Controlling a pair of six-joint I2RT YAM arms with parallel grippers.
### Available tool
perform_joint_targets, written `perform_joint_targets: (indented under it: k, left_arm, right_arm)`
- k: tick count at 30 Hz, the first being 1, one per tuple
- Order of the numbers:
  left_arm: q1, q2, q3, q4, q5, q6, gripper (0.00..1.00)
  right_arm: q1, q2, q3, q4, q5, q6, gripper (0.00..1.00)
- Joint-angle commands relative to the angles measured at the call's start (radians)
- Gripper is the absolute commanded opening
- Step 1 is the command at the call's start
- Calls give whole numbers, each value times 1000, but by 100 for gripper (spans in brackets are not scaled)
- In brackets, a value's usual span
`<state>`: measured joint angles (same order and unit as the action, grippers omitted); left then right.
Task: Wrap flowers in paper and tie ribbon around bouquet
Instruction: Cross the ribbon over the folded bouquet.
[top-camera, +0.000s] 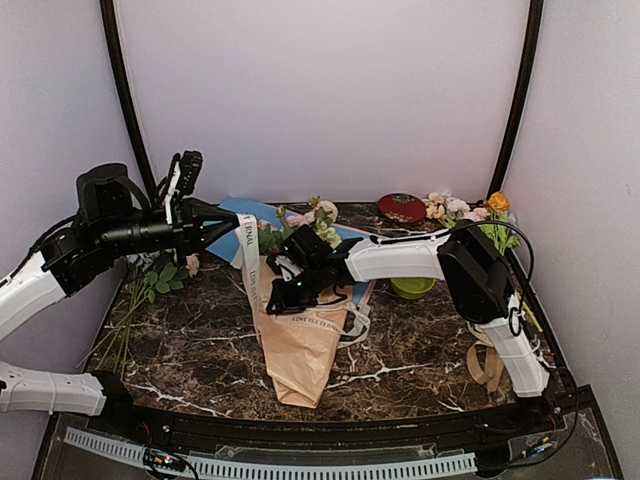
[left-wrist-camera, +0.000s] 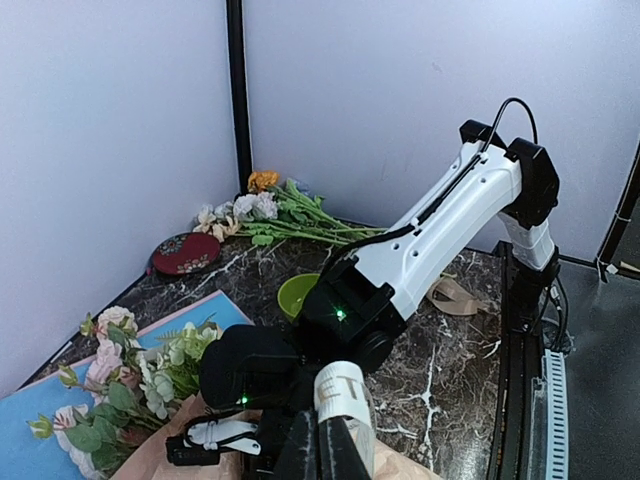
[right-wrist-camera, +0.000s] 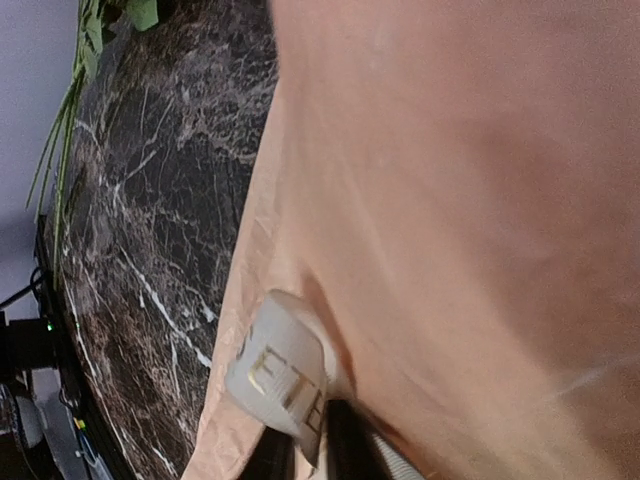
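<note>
Two robot arms meet over a dark marble desk (top-camera: 190, 350). The bouquet (top-camera: 300, 350), a cone of tan paper (top-camera: 305, 375) with pink and cream flowers (top-camera: 312, 222) showing at its far end, lies right under the right claw (top-camera: 283, 292), its point trailing toward the near edge. The left claw (top-camera: 232, 230) is pressed together on the cream ribbon (top-camera: 250, 262). The ribbon drops from that claw to the cone just beside the right claw, then crosses the paper below it. Whether the right claw is spread or pinching cannot be told: its fingers are cut off at the bottom of its own camera view, with a printed loop of ribbon touching them.

The ribbon looks light, limp and smooth, likely to slip, so a hold close to where it crosses the cone seems best. The paper looks thin and easily creased, and the blooms seem fragile, so the wrapped middle is the safer place to press. The stems are hidden inside the paper, and where the ribbon's ends lie is hard to make out
</note>
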<state>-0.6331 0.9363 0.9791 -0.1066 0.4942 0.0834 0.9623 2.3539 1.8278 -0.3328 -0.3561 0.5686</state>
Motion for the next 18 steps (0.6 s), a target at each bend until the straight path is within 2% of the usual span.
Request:
perform_joint_targets:
  k: [1,4,9,13,18]
  left_arm:
    - [3,85,-23,59,-7,-48,0]
    - [3,144,-32,83,-25,-77,0]
    - [3,190,-65,134,-79,-99,0]
    - [3,240,-69,141,-96,-111,0]
    - [3,306,-60,164,-89,-123,0]
  right_arm:
    - [-1,-72,-22,106,-65,49,25]
    - [-6,-128,-59,147,-74,96,33]
    - [-13,-295,-242,337,-42,202,41]
    - [-21,-351,-306,325,18,239,46]
    - [-35,-325,-323,320,5,273,46]
